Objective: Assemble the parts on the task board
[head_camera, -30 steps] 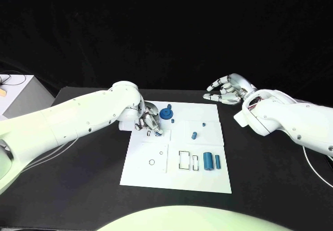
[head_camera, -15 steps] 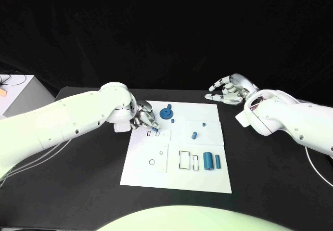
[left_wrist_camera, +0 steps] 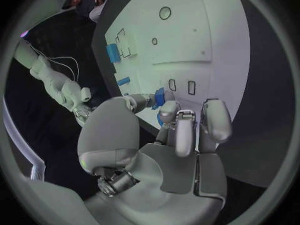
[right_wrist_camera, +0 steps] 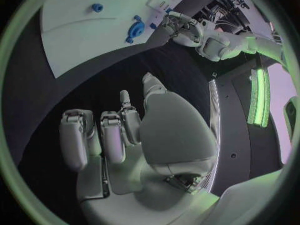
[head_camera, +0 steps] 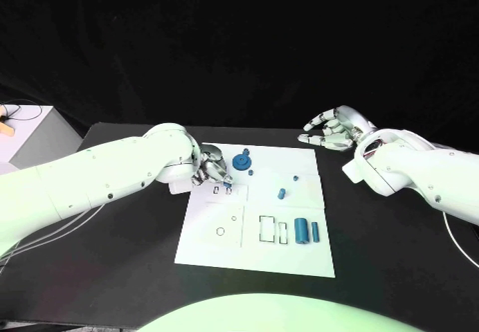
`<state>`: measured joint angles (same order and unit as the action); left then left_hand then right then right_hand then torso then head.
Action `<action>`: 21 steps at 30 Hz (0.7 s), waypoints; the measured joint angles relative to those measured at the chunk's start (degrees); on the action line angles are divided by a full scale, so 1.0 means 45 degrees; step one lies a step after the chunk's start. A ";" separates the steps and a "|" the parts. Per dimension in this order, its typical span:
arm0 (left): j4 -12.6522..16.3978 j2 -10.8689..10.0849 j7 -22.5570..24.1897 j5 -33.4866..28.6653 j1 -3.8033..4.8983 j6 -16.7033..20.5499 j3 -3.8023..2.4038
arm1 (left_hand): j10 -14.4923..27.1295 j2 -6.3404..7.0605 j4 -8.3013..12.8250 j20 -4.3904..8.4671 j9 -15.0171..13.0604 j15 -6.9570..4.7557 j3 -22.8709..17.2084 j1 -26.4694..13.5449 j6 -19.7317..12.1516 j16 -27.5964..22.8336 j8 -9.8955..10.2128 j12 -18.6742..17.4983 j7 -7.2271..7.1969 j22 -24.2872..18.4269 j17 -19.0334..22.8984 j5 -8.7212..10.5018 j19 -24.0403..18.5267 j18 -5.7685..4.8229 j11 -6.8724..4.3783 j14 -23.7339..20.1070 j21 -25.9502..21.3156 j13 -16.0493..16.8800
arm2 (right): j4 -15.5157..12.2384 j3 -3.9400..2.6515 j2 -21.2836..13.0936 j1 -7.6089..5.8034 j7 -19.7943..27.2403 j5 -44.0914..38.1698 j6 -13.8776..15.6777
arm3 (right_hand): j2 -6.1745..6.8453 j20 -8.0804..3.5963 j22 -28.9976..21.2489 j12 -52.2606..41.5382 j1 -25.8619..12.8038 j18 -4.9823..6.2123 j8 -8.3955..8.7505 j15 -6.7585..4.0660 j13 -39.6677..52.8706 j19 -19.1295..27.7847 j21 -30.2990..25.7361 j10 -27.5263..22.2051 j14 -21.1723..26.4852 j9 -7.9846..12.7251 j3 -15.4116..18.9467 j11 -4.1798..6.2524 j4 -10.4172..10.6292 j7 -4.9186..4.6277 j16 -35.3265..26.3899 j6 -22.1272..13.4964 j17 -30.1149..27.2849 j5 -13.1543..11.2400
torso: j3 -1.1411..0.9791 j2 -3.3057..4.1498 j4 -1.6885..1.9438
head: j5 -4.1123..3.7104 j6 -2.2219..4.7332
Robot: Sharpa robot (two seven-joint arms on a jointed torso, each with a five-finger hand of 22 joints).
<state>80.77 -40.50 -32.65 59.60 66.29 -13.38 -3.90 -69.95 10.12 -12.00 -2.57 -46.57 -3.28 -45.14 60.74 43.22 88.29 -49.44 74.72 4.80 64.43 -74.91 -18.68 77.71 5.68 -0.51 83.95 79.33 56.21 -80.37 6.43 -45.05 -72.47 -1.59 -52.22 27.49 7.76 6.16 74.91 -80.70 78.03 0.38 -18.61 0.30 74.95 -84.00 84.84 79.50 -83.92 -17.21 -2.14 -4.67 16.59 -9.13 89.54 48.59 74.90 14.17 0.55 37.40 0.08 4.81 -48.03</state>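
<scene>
The white task board [head_camera: 214, 252] lies mid-table. My left hand [head_camera: 210, 171] hovers over its far left corner, above two small slots [head_camera: 221, 190], and pinches a small blue part [left_wrist_camera: 159, 97] between thumb and finger. A round blue gear-like part [head_camera: 241, 162] sits just right of that hand, with small pegs [head_camera: 282, 194] near the board's middle. Two blue cylinders [head_camera: 300, 229] lie by the rectangular slots [head_camera: 266, 229] on the near right. My right hand [head_camera: 334, 129] hangs off the board past its far right corner, fingers loosely curved and apart, holding nothing.
A round hole [head_camera: 219, 232] marks the board's near left panel. A pale box [head_camera: 30, 135] stands beyond the table's far left corner. Black table surface [head_camera: 120, 263] surrounds the board on all sides.
My left hand has barely moved from the small slots, and its fingers have closed slightly on the blue part. The right hand has stayed in place.
</scene>
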 measured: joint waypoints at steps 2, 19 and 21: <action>0.0083 -0.0036 0.0004 0.0193 -0.0128 0.0184 0.0008 | -0.0072 0.0000 0.0000 0.0000 -0.0002 -0.0003 0.0000 0.0000 0.0001 0.0000 -0.0001 0.0000 0.0000 0.0032 0.0000 0.0000 0.0000 0.0000 0.0018 0.0003 0.0009 0.0024 | 0.0001 0.0000 0.0000 0.0001 -0.0001 -0.0001 -0.0002 | 0.0000 0.0000 -0.0001 0.0000 0.0000 0.0000 0.0000 0.0000 0.0000 0.0000 0.0000 0.0000 0.0000 0.0000 0.0000 0.0000 0.0000 -0.0001 0.0000 -0.0001 0.0000 0.0000 | 0.0000 0.0001 -0.0007 | 0.0001 -0.0005; 0.0603 -0.0182 0.0002 0.1647 -0.0737 0.1384 0.0007 | -0.0229 0.0050 0.0002 0.0046 -0.0064 -0.0088 -0.0003 -0.0050 0.0047 0.0053 -0.0001 0.0061 -0.0044 0.0063 0.0000 -0.0084 0.0045 0.0000 -0.0044 -0.0001 0.0059 0.0183 | -0.0003 0.0001 -0.0041 0.0007 -0.0018 -0.0013 -0.0028 | 0.0001 0.0000 0.0009 0.0000 0.0001 0.0000 0.0000 0.0000 -0.0004 0.0000 0.0000 0.0000 0.0000 0.0001 0.0000 0.0000 0.0000 -0.0001 0.0000 -0.0001 0.0000 0.0000 | 0.0037 0.0023 0.0000 | -0.0027 -0.0034; 0.0621 -0.0182 0.0001 0.1784 -0.0814 0.1488 0.0001 | -0.0256 0.0050 0.0003 0.0045 -0.0064 -0.0088 -0.0003 -0.0050 0.0049 0.0053 -0.0001 0.0060 -0.0045 0.0063 0.0000 -0.0084 0.0045 0.0000 -0.0072 -0.0001 0.0059 0.0197 | -0.0006 0.0001 -0.0042 0.0007 -0.0019 -0.0014 -0.0030 | 0.0001 0.0000 0.0009 0.0000 0.0001 0.0000 0.0000 0.0000 -0.0004 0.0000 0.0000 0.0000 0.0000 0.0001 0.0000 0.0000 0.0000 -0.0001 0.0000 -0.0001 0.0001 0.0000 | 0.0039 0.0027 -0.0001 | -0.0026 -0.0038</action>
<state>83.57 -41.32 -32.65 67.63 62.63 -6.68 -3.90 -71.10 10.35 -11.98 -2.37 -46.86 -3.68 -45.15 60.51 43.43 88.53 -49.45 75.00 4.59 64.71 -74.91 -19.06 77.91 5.68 -0.84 83.95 79.60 57.10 -80.40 6.43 -45.24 -72.43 -1.67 -52.28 27.36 7.76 6.16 74.95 -80.70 78.04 0.38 -18.61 0.30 74.93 -84.00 84.84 79.50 -83.92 -17.20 -2.14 -4.67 16.59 -9.13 89.54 48.59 74.91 14.17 0.73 37.52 0.08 4.69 -48.20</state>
